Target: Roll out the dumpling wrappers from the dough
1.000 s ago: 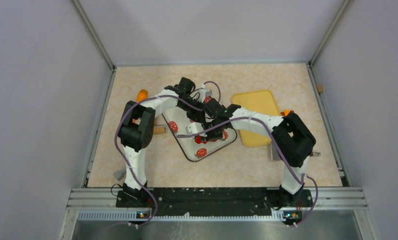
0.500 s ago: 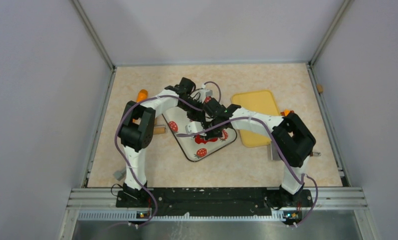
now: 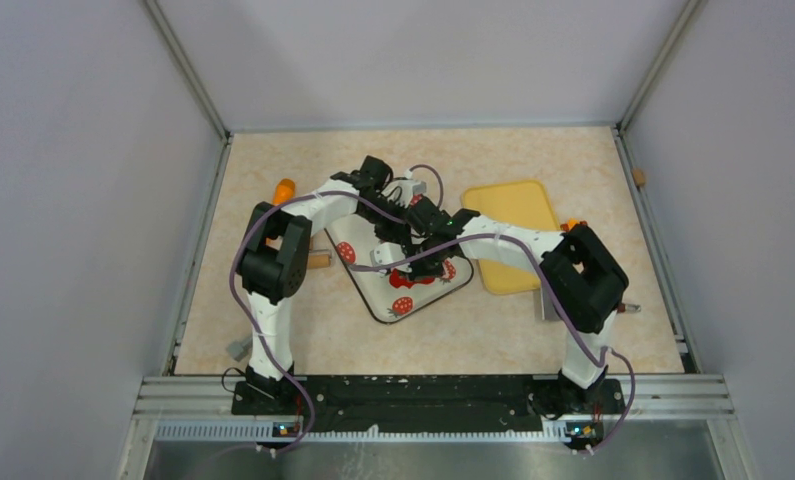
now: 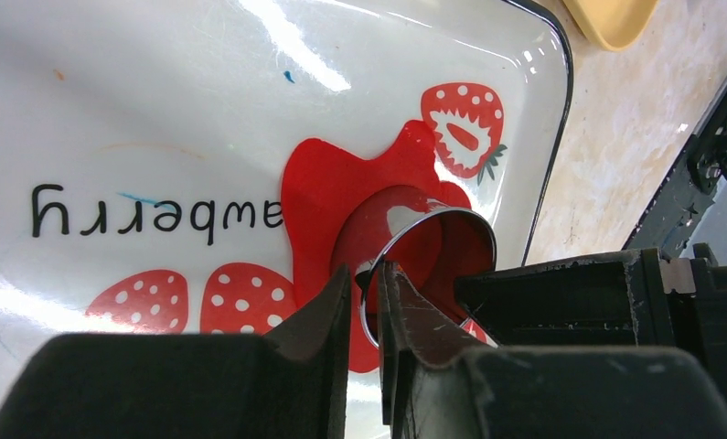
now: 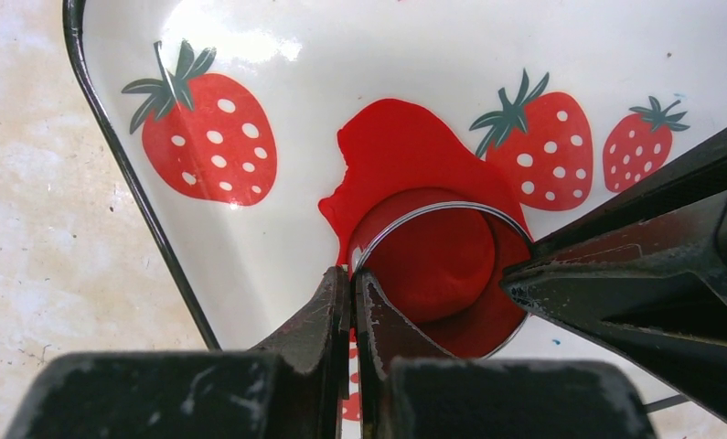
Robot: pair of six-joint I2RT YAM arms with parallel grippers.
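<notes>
Plain pale grey walls (image 3: pixel 73 200) close in left, right and far, aluminium frame posts (image 3: pixel 186 70) in the far corners. Beige speckled tabletop (image 3: pixel 273 170), evenly lit, metal rail (image 3: pixel 713 395) along its near edge.

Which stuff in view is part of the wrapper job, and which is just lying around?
In the job:
dough, flattened on the strawberry tray
metal ring cutter standing on it
left gripper, closing on the cutter's rim, and right gripper, pinching it

Lying about:
yellow tray
orange item behind the left arm
small wooden piece beside that arm
</notes>
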